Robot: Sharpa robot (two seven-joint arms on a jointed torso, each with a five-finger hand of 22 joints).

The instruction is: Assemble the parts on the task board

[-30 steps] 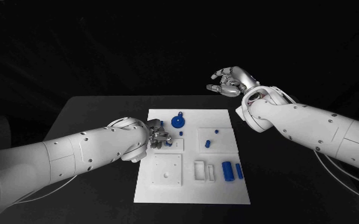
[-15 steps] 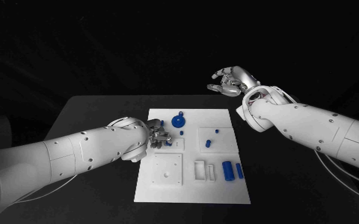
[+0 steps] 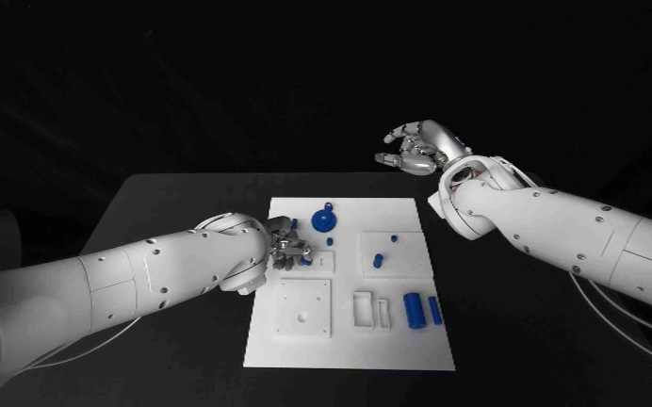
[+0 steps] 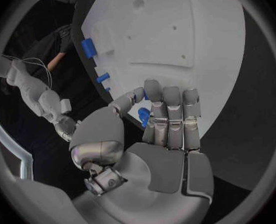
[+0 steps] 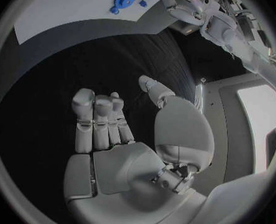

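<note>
While the right hand (image 3: pixel 415 148) hangs raised beyond the desk's (image 3: pixel 177 200) far edge, fingers loosely curled and apart, holding nothing, the left hand (image 3: pixel 285 245) sits low over the task board's (image 3: pixel 408 350) left side. Its fingers (image 4: pixel 172 115) are clamped on a small blue part (image 4: pixel 143 115). Blue round part (image 3: pixel 325 219) lies near the board's far edge; two blue cylinders (image 3: pixel 423 312) lie at its right.
</note>
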